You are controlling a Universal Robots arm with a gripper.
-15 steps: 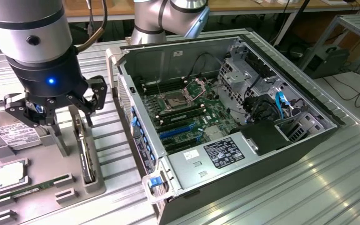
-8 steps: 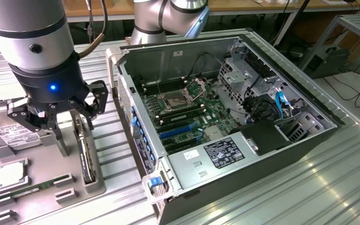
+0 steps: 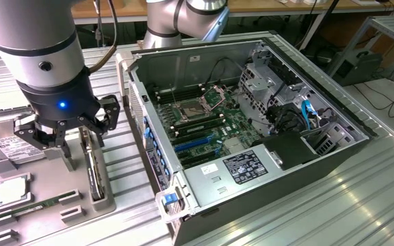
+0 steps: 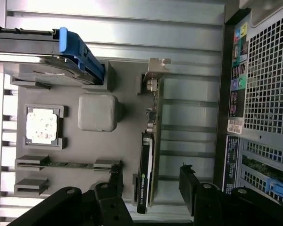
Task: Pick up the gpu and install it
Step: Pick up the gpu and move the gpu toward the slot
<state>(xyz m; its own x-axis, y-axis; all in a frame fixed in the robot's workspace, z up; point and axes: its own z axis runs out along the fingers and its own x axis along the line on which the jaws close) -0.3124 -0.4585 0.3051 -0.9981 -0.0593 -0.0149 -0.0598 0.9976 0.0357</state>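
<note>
In the exterior view's lower left, the black gripper (image 3: 84, 147), jaws wide, hangs over the thin dark gpu (image 3: 94, 171) standing on edge in a matte grey tray (image 3: 106, 206).

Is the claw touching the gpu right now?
Apart. In the wrist view the open claw straddles the gpu, with a clear gap showing between each finger and the card.

Ribbed metal table (image 3: 361, 195) with a grey parts tray (image 3: 43, 230) and open computer case (image 3: 272, 189) on top.
</note>
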